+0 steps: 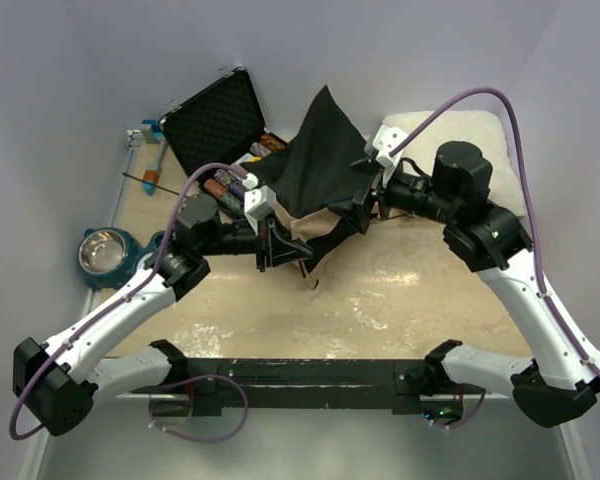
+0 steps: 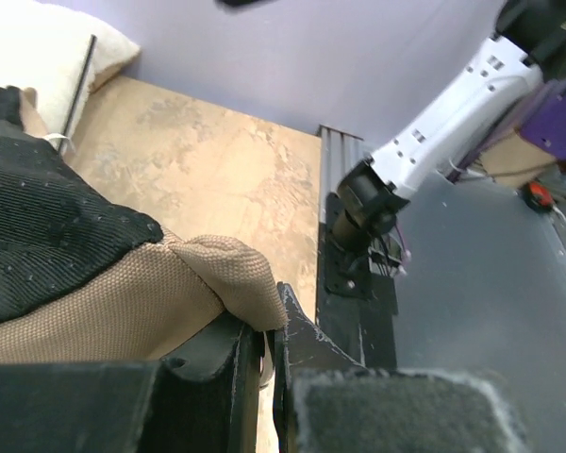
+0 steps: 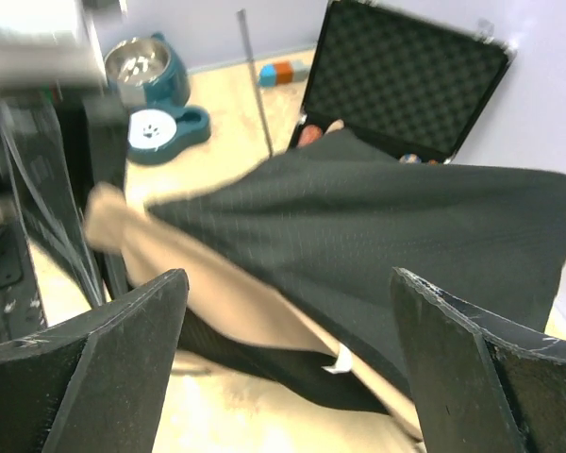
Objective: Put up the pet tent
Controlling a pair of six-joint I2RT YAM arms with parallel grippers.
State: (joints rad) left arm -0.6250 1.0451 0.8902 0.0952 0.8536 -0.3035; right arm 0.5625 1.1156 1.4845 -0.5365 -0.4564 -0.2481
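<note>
The pet tent [image 1: 320, 165] is half raised at the middle back of the table, its black floor panel facing up and tan canvas [image 1: 302, 226] hanging below. My left gripper [image 1: 277, 246] is shut on the tent's tan lower edge; in the left wrist view [image 2: 264, 332] the jaws pinch the canvas fold [image 2: 208, 274] beside the black panel [image 2: 47, 226]. My right gripper [image 1: 365, 205] is at the tent's right side. In the right wrist view [image 3: 288, 363] it is wide open and empty, with the black panel [image 3: 387, 226] and the tan edge [image 3: 170, 250] just beyond its fingers.
An open black hard case [image 1: 215, 120] of coloured chips stands at the back left, behind the tent. A teal pet bowl [image 1: 105, 250] sits at the left edge. A white fluffy pillow [image 1: 465, 135] lies at the back right. A thin dark pole [image 3: 259, 94] lies near the case.
</note>
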